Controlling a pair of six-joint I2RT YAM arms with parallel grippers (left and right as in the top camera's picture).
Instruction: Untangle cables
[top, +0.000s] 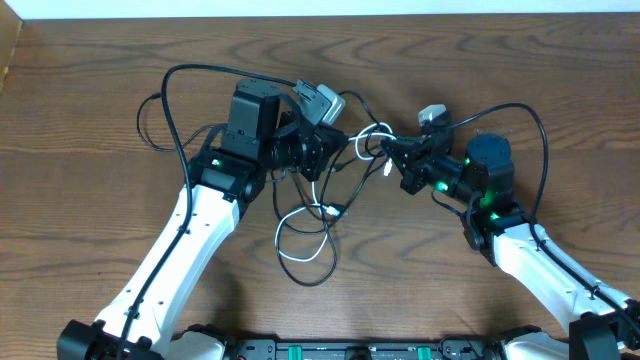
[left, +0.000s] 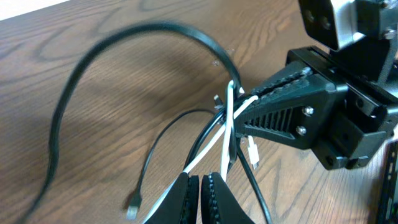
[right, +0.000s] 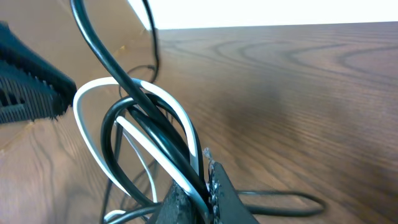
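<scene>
We see the cables (top: 372, 140) bunched into a small knot above the middle of the table (top: 560, 60), right between the two grippers, which face each other tip to tip. The right gripper (right: 202, 186) has its fingers clamped tight on the bundle. From its wrist view the white cable (right: 93, 87) and at least one black strand run straight into the pinch, then rise up and to the left as a narrow, upright loop.

The left gripper (left: 200, 186) sits just on the other side of the knot with its fingers pressed together. White and black strands come down to its tips, but we cannot tell whether any of them is actually caught between the pads.

Between the two grippers the tangle is drawn out roughly left to right across the table. In the left wrist view the two white strands cross each other just in front of the right gripper's tips, and a small white plug (left: 254, 152) hangs beneath them. The slack black cable falls away from the knot toward the robot's side of the table and lies in loose loops there, one thin end finishing in a dark plug (left: 132, 210) that rests on the wood
</scene>
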